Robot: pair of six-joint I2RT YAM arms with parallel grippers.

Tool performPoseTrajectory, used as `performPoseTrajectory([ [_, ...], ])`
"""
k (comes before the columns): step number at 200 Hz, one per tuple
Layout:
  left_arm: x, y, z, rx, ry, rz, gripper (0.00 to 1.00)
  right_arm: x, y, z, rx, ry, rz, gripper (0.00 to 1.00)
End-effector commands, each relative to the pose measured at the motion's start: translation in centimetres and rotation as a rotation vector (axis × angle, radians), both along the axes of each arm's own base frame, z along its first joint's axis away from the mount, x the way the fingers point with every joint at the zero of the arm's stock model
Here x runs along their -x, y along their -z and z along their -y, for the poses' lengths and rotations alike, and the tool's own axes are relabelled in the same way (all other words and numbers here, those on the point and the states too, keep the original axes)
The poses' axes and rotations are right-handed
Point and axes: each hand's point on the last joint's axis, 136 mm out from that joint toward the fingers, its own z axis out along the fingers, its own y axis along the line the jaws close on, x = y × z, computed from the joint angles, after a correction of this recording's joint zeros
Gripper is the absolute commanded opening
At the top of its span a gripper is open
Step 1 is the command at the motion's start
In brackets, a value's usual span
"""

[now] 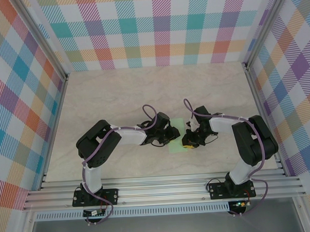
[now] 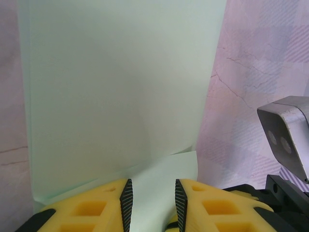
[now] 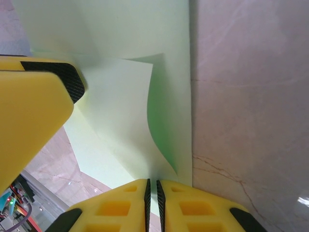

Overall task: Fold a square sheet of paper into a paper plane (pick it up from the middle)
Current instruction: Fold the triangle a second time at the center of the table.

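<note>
The square sheet of paper [image 1: 176, 146] is pale mint green and lies on the table between the two arms. In the left wrist view the paper [image 2: 116, 92] is flat, with one corner flap [image 2: 169, 169] raised. My left gripper [image 2: 152, 193] is open, and the flap runs through the gap between its jaws. My right gripper [image 3: 153, 186] is shut on the near edge of the curled flap [image 3: 120, 106] of the paper [image 3: 130, 34]. From above, the left gripper [image 1: 172, 131] and right gripper [image 1: 190, 139] nearly meet over the sheet. The paper plane is not finished yet.
The pale marble tabletop [image 1: 143, 91] stretches far behind the arms. Checked walls [image 1: 156, 28] close it in on three sides. A yellow finger of the left gripper [image 3: 34, 116] crowds the left of the right wrist view. The right arm's grey camera housing [image 2: 287, 135] sits close beside the left gripper.
</note>
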Motion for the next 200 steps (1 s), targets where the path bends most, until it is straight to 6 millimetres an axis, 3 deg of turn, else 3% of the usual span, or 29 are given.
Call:
performPoseTrajectory([
  [1,0.8,1.8,-0.3,-0.056,0.015,-0.025,0.32,2.6,1.6,2.0,0.107,0.024,-0.098,0.16],
  [46,0.8,2.0,-0.5,-0.07,0.007,-0.028,0.32,3.4,0.9,1.3,0.04,0.022,-0.11,0.17],
  [134,0.9,1.9,-0.5,-0.072,0.011,-0.031,0.31,4.9,0.9,2.8,0.102,0.038,-0.104,0.18],
  [200,0.9,1.6,-0.2,-0.056,0.021,-0.028,0.31,2.4,-3.8,0.7,-0.038,0.04,0.06,0.18],
])
